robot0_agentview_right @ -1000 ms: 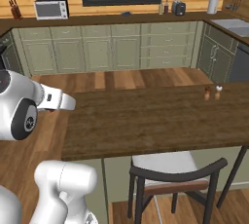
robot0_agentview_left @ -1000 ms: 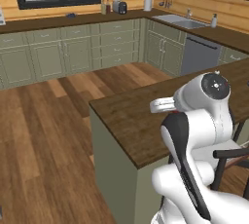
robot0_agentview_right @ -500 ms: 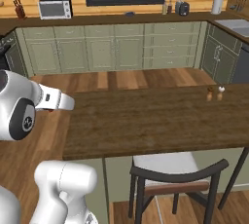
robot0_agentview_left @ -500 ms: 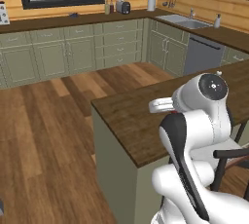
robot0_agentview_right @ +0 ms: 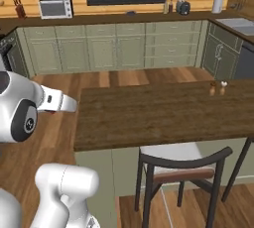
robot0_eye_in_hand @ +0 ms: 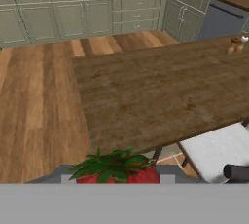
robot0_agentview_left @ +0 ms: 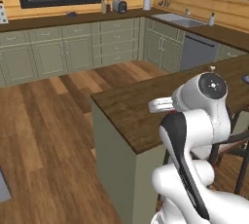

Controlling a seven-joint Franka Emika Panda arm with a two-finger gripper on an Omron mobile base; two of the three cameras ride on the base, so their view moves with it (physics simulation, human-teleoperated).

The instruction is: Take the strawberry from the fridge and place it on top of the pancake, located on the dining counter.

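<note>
Hand (robot0_eye_in_hand: 115, 179) is pinching the strawberry (robot0_eye_in_hand: 115, 168), green leaves up, hovering off the near left corner of the dining desk (robot0_eye_in_hand: 160, 91). Two small shakers (robot0_eye_in_hand: 235, 46) are standing at its far right edge.

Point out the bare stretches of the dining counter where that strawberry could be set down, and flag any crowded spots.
The dining counter is bare wood from its near-left corner across the middle, above the chair. The only clutter is two small shakers near its far right edge. The strawberry sits between the gripper fingers, short of the counter's near edge.
</note>
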